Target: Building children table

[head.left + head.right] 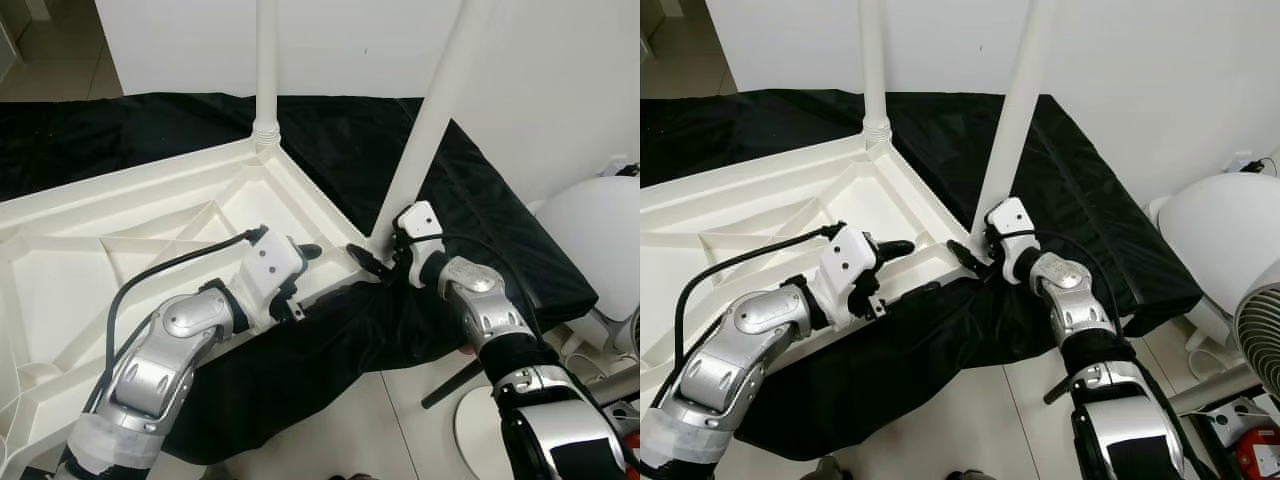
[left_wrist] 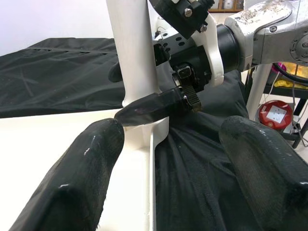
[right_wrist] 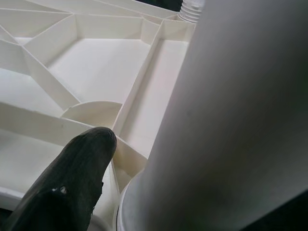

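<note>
Two legs upright on inverted tabletop [image 1: 130,260]: far leg [image 1: 266,60] seated, near leg [image 1: 425,120] between right gripper's open fingers; left gripper [image 1: 902,262] spread at rim; no legible markings.

Left tool [image 1: 330,262] spread; right tool [image 1: 372,262] open around leg

The two eye views look forward and down from the head onto the upturned tabletop [image 1: 150,230] on a black cloth [image 1: 480,200], both arms reaching in. The left wrist view looks close along its fingers [image 2: 86,178] at the near leg [image 2: 132,57] and the right gripper [image 2: 144,107]. The right wrist view sits against that same leg, facing across the tabletop's ribs.
</note>
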{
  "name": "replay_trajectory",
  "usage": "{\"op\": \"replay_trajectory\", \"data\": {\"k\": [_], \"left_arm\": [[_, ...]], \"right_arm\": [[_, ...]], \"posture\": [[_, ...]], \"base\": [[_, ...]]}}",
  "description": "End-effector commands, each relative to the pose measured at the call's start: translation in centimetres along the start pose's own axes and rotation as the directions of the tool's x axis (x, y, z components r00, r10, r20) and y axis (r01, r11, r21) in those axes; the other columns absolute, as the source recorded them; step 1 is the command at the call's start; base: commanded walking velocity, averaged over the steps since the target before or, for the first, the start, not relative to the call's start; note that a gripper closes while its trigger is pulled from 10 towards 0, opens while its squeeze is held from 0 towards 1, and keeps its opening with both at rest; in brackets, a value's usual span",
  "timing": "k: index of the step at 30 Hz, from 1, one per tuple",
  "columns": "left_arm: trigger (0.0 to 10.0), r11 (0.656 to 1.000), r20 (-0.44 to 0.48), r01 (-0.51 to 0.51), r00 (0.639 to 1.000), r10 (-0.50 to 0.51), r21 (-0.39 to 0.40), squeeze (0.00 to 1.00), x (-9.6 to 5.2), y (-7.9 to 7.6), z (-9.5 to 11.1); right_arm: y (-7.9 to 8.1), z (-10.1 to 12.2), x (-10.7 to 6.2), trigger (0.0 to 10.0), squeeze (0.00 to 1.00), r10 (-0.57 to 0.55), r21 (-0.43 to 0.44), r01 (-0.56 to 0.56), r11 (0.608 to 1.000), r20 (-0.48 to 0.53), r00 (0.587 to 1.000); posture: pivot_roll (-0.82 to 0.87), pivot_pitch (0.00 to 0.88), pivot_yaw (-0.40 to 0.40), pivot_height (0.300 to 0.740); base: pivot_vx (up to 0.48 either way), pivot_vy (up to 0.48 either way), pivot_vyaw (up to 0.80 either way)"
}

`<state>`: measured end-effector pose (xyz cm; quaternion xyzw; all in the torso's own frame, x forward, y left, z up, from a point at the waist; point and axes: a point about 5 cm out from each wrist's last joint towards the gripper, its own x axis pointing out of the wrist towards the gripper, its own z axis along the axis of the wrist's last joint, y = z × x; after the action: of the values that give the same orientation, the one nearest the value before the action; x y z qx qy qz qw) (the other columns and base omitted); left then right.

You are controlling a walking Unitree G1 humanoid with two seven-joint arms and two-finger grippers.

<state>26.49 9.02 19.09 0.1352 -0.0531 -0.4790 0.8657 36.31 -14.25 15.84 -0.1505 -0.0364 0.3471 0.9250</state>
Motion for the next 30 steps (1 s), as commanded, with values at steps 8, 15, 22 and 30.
{"op": "replay_trajectory", "data": {"k": [8,15,22,30], "left_arm": [[10.0,1.000,0.000,-0.018,1.000,0.018,0.008,0.00,0.0,0.2,0.2],[10.0,1.000,-0.001,-0.019,1.000,0.019,0.010,0.00,0.0,0.2,0.3],[10.0,1.000,-0.004,-0.017,1.000,0.017,0.012,0.00,-0.2,0.0,0.2],[10.0,1.000,-0.008,-0.017,1.000,0.017,0.010,0.00,-0.3,-0.2,0.1]], "right_arm": [[0.1,-0.4,0.0,0.0,0.00,0.000,0.045,0.000,0.999,0.012,1.000],[-0.3,-0.7,0.0,9.9,0.00,-0.042,0.090,0.041,0.995,0.012,0.999],[-0.5,-1.2,-0.2,10.0,0.00,-0.160,0.182,0.163,0.970,-0.032,0.987],[0.8,-1.4,0.0,10.0,0.00,-0.384,0.290,0.396,0.871,-0.101,0.918]], "posture": [[0.13,0.083,-0.058,0.740],[0.13,0.083,-0.055,0.740],[0.15,0.073,-0.072,0.740],[0.15,0.055,-0.084,0.740]], "base": [[0.000,0.000,0.00],[0.000,0.000,0.00],[0.000,0.000,0.00],[0.000,0.000,0.00]]}}
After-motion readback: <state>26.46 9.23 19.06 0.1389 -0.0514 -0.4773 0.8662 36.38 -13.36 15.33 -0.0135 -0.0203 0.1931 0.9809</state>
